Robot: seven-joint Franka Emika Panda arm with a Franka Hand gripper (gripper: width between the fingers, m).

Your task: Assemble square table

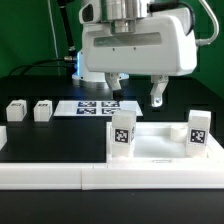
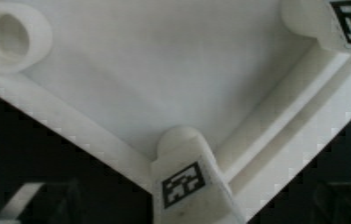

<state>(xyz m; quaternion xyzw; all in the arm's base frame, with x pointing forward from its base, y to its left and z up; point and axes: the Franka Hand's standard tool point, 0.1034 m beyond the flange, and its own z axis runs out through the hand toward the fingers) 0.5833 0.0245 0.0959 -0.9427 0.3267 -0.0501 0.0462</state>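
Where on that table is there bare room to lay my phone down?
The widest bare patch is the black tabletop bordered by the two loose legs, the marker board, the panel and the front rail. It is crowded on the exterior view's right, where the pincer hangs over the panel's upright legs.

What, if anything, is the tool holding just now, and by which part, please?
Nothing: the tool hangs open above the white panel, with nothing between its jaws.

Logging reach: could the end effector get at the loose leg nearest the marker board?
Probably yes: that leg sits uncovered, apart from the other loose leg; the open end effector hovers nearby.
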